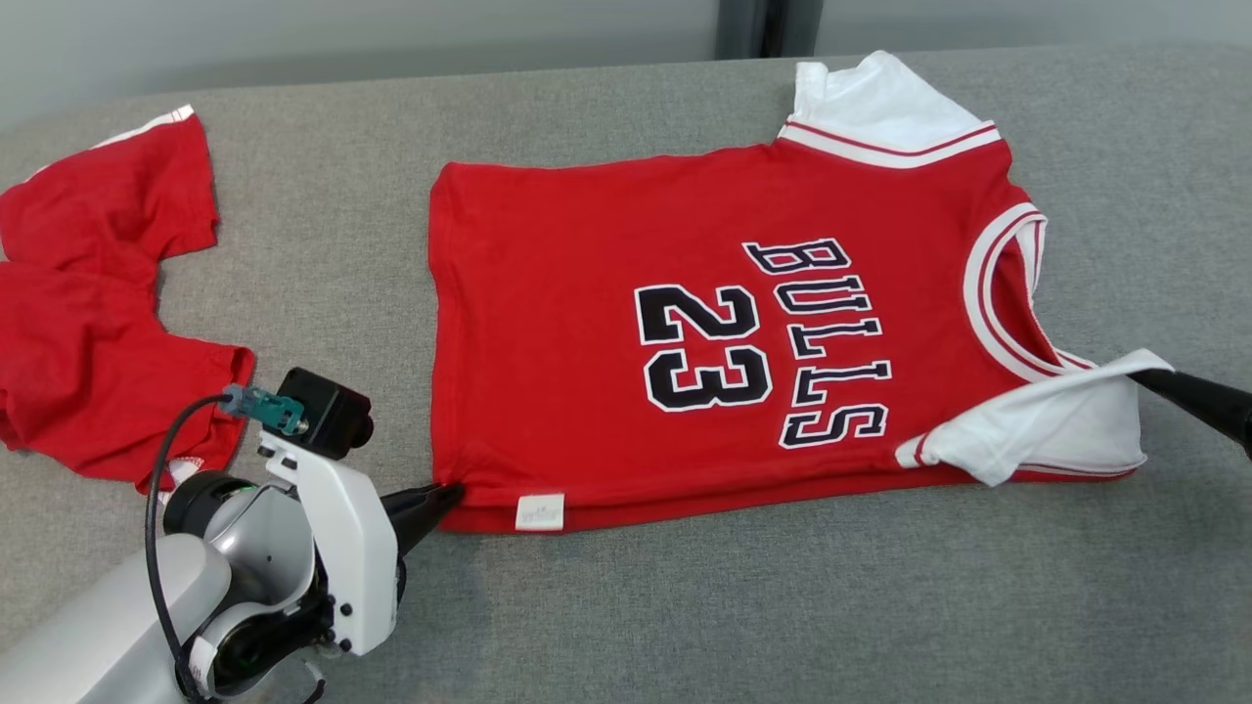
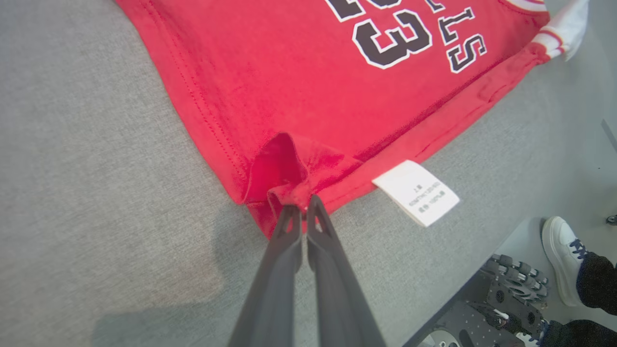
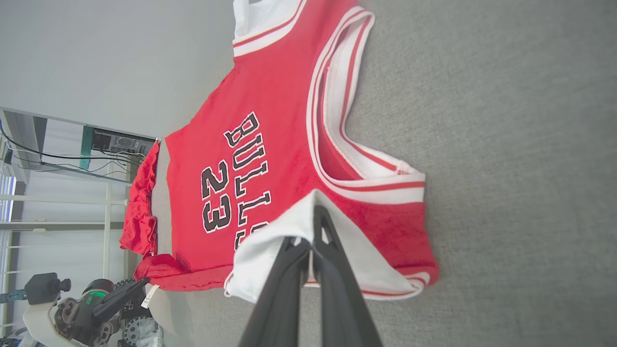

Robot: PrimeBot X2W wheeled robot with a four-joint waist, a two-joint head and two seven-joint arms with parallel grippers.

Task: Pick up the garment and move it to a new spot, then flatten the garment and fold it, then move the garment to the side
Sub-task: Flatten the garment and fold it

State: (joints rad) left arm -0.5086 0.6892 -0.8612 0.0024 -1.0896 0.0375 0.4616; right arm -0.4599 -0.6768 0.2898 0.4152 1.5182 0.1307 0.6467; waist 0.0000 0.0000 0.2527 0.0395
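The garment (image 1: 587, 323) is a red jersey with "BULLS 23" on it, spread flat on the grey table, collar toward the right. My left gripper (image 1: 452, 492) is shut on its near bottom hem corner, which bunches up at the fingertips (image 2: 303, 202) beside a white care label (image 2: 415, 193). Over at the right, my right gripper (image 1: 1144, 376) is shut on the near white sleeve (image 1: 1037, 425), lifted and folded over the red body. In the right wrist view the fingers pinch that white sleeve (image 3: 289, 231) of the garment (image 3: 270, 144).
A second red piece, crumpled shorts (image 1: 88, 323), lies at the table's left end. The table's near edge (image 2: 482, 241) runs close to the label; beyond it are the robot base (image 2: 511, 289) and a person's white shoe (image 2: 561, 255).
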